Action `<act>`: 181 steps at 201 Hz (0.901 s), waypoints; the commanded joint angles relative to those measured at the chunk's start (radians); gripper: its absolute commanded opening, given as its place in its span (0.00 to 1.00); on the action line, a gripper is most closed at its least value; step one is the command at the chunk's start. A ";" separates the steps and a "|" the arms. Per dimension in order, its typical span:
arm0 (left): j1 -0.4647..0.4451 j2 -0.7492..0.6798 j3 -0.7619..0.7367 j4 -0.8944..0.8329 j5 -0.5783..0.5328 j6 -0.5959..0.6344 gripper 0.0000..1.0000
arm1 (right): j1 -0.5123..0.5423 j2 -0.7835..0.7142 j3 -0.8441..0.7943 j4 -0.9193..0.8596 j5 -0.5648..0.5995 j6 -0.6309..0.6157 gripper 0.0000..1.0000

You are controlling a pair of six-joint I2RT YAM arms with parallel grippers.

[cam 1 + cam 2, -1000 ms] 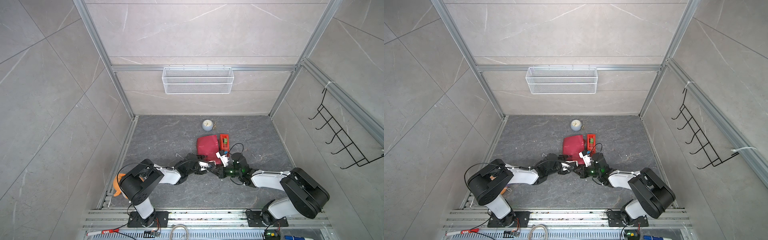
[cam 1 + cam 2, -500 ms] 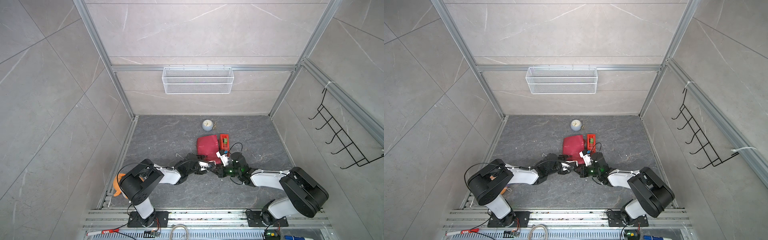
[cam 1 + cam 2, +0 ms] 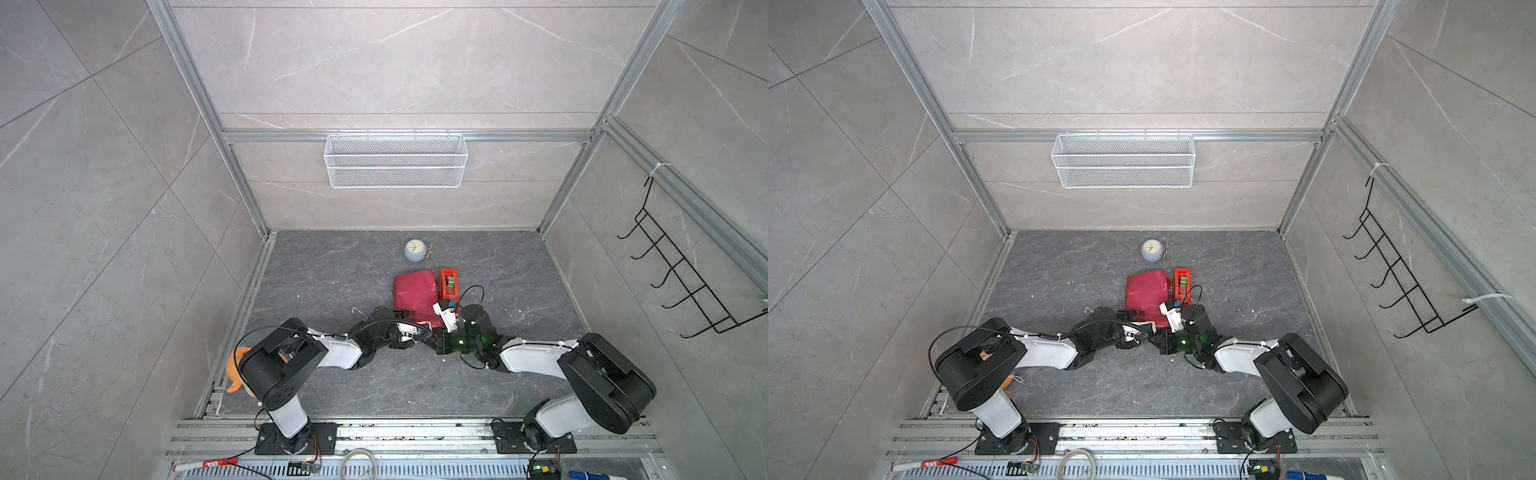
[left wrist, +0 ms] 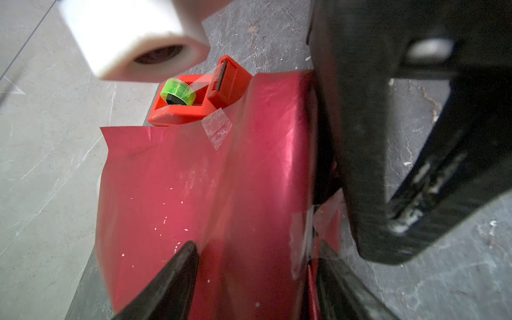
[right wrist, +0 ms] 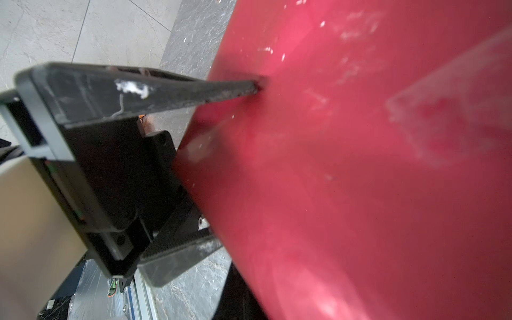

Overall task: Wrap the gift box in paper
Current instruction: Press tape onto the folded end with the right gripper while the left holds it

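Note:
The gift box is hidden inside the red paper [image 3: 415, 291] [image 3: 1148, 293], which lies as a wrapped bundle at mid-floor. Clear tape strips [image 4: 217, 130] stick on the paper [image 4: 180, 180]. My left gripper [image 3: 415, 329] [image 3: 1139, 331] [image 4: 256, 249] straddles the bundle's near edge. One of its fingers [image 5: 194, 94] presses into the paper [image 5: 360, 166] from above and the other runs beneath. My right gripper [image 3: 436, 337] [image 3: 1160, 336] [image 4: 388, 138] sits shut against the same near edge, its tips hidden by paper.
A red tape dispenser [image 3: 448, 284] [image 3: 1181, 282] [image 4: 194, 97] with a green roll stands right beside the bundle. A small round clock [image 3: 415, 250] [image 3: 1152, 250] sits farther back. An orange toy [image 3: 232, 365] lies by the left arm's base. A wire basket [image 3: 395, 162] hangs on the back wall.

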 commanded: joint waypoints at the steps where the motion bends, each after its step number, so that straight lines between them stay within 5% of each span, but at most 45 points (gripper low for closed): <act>1: 0.023 0.028 -0.004 -0.090 -0.021 -0.045 0.67 | 0.004 0.022 0.025 -0.023 0.022 0.016 0.01; 181: 0.022 0.031 0.000 -0.087 -0.022 -0.048 0.67 | 0.004 0.006 0.024 -0.085 0.088 0.036 0.19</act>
